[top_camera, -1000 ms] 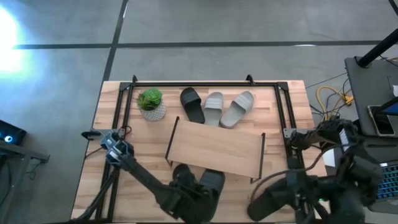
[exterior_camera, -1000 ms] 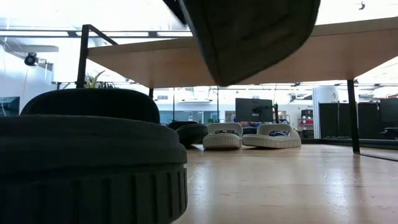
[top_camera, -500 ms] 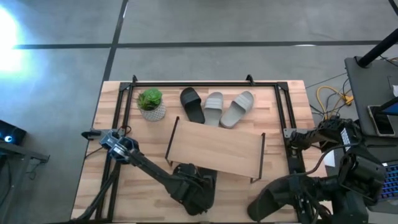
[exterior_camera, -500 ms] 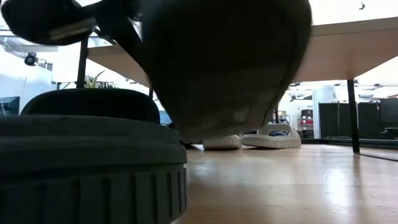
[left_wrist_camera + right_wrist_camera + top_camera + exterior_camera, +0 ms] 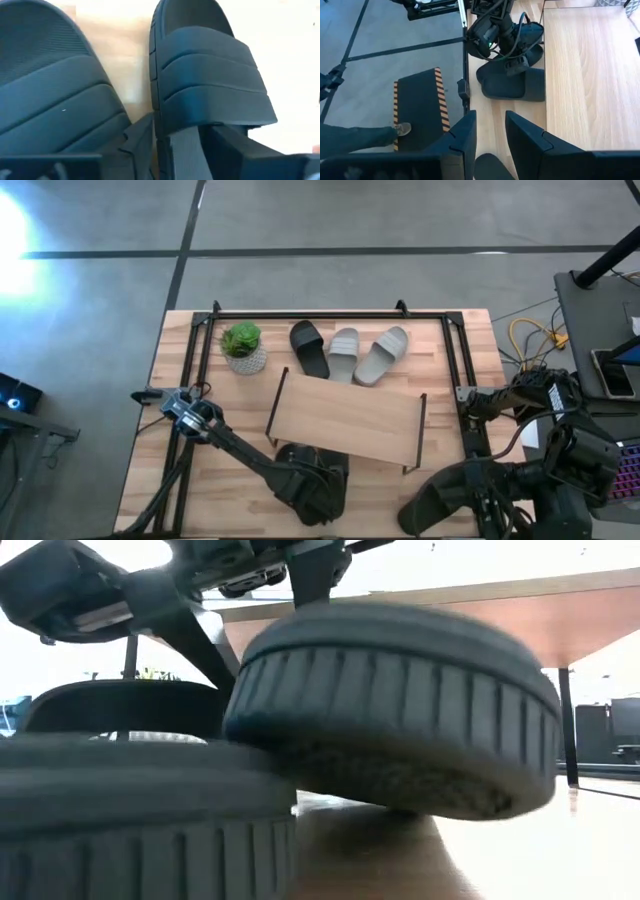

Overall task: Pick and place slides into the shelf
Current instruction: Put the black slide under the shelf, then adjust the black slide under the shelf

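Two dark slides lie at the shelf's (image 5: 345, 420) near edge. One slide (image 5: 400, 710) is tilted: its low side rests on the table and its other side leans on the second slide (image 5: 140, 800). My left gripper (image 5: 182, 145) stands over the tilted slide, fingers apart, with its footbed behind the strap (image 5: 210, 90) between them. At the table's near right corner my right gripper (image 5: 487, 145) is part open and empty, high above another dark slide (image 5: 435, 502). One dark slide (image 5: 308, 348) and two grey slides (image 5: 343, 352) lie flat behind the shelf. My left gripper comes down on the tilted slide from above. One finger (image 5: 142, 137) stands beside the slide's side edge and the other (image 5: 235, 145) over its footbed; I cannot tell whether either touches it. My right gripper holds nothing between its two fingers. Only a rounded end (image 5: 487, 170) of the slide shows between them, on the table far below.
A small potted plant (image 5: 243, 347) stands at the far left of the table, beside the shelf. Black rails (image 5: 330, 313) frame the tabletop. Bare wood lies to the right under the shelf (image 5: 540, 840).
My left gripper has moved a little toward the shelf and down with its dark slide. The slide hung with its sole facing the near edge; now it lies tilted, one side on the table, against the other dark slide.
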You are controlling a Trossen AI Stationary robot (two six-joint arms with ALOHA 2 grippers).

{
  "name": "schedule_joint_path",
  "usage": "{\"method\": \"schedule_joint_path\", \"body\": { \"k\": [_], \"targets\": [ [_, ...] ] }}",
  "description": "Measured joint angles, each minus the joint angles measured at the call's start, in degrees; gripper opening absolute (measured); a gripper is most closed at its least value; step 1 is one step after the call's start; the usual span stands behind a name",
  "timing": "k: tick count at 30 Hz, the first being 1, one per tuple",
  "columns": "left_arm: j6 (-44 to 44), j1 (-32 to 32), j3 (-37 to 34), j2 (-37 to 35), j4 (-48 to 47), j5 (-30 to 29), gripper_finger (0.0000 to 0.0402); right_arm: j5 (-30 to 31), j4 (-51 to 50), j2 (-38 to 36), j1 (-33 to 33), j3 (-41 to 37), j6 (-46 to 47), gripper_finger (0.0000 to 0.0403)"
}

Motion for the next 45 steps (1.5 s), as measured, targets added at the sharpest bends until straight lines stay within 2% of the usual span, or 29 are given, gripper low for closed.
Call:
{"method": "schedule_joint_path", "body": {
  "k": [6, 10, 14, 19, 27, 33, 39, 45],
  "targets": [
    [5.01, -0.67, 1.68, -0.14, 0.72, 4.83, 0.0185, -0.04, 0.04, -0.08, 0.02, -0.56, 1.96, 0.0095],
    [8.68, -1.45, 3.26, -0.46, 3.13, 3.25, 0.0194, -1.51, 0.04, -0.09, 0.39, -3.0, 4.79, 0.0095],
    [17.59, -1.83, 5.08, -1.64, 10.29, -0.45, 0.0195, -5.59, 0.0, -0.09, 0.42, -6.1, 9.7, 0.0095],
    [29.77, -3.28, 8.06, -3.28, 20.66, -5.12, 0.0195, -7.71, 0.02, -0.09, 2.32, -10.9, 19.35, 0.0096],
    [44.28, -6.73, 13.14, -3.94, 24.65, -5.62, 0.0195, -8.4, 1.16, -0.04, 8.13, -21.1, 41.61, 0.0096],
    [53.75, -10.47, 14.11, -4.29, 30.24, -5.91, 0.0192, -10.95, 10.31, 0.0, 10.82, -28.98, 52.23, 0.0096],
    [59.28, -13.02, 14.16, -4.57, 31.41, -6.1, 0.015, -11.0, 27.31, 0.02, 10.85, -36.25, 52.72, 0.0094],
    [62.5, -15.32, 13.86, -4.59, 30.61, -6.07, 0.0053, -10.8, 32.61, 0.24, 10.62, -40.68, 54.6, 0.0052]
  ]
}}
